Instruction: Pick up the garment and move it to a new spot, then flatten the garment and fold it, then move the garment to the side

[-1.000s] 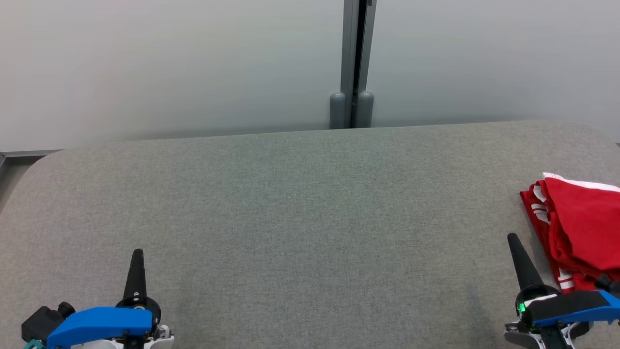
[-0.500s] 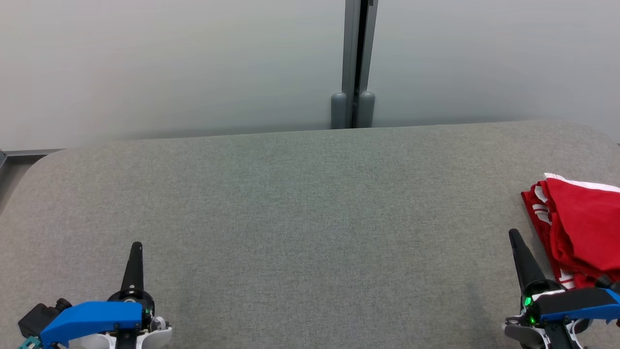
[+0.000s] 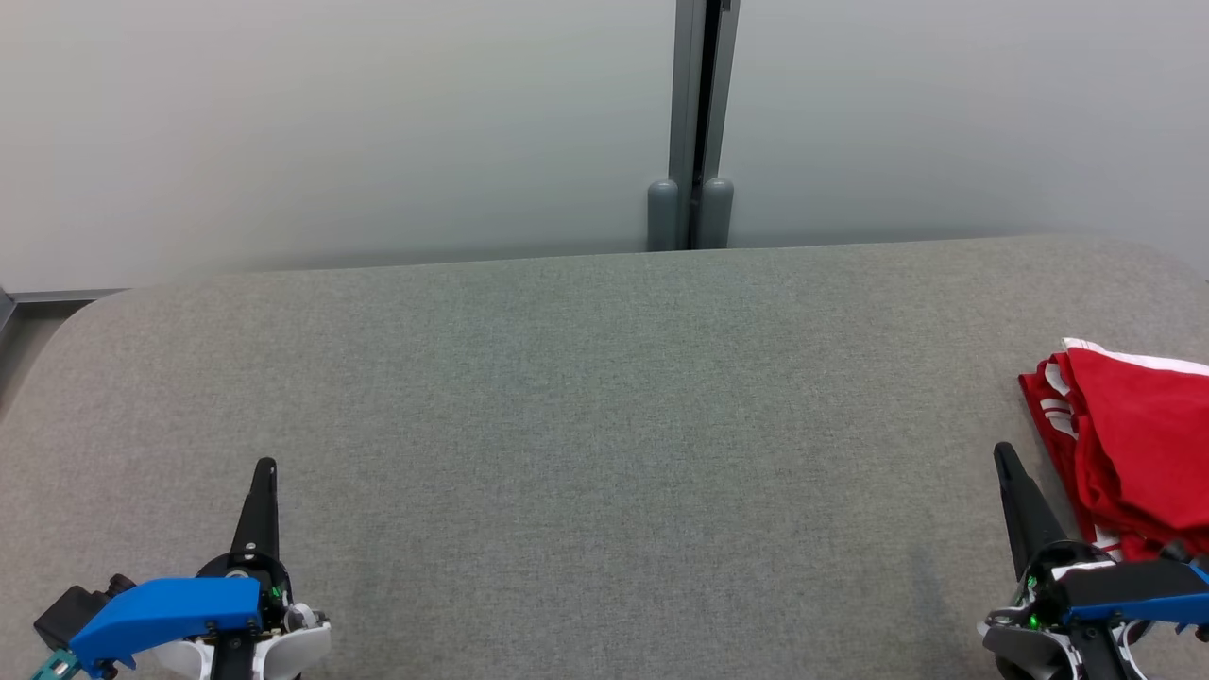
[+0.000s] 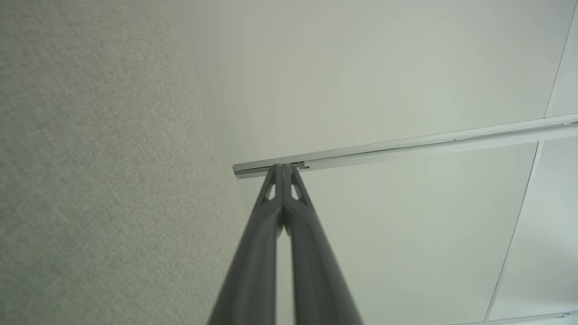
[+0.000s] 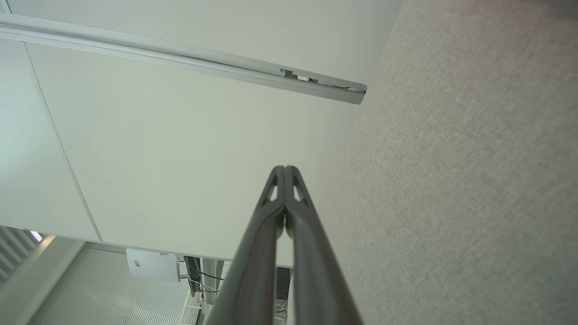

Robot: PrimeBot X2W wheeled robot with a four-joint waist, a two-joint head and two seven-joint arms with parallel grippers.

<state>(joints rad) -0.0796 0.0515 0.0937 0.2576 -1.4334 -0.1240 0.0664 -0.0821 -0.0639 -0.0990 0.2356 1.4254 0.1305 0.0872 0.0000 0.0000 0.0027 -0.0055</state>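
One red garment, cut off at the edge, lies on the worktop; my left fingers and right fingers are pressed together, empty.

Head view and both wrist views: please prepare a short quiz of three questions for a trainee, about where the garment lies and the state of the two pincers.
1. True or false: the left pincer holds the red garment.
2. Where on the grey surface does the red garment lie, as the head view shows it? A: at the far left. B: in the middle. C: at the right edge.
3. Fill in the word: in its own wrist view, the right pincer is ___ (open or shut).

Key: 1 false; 2 C; 3 shut.
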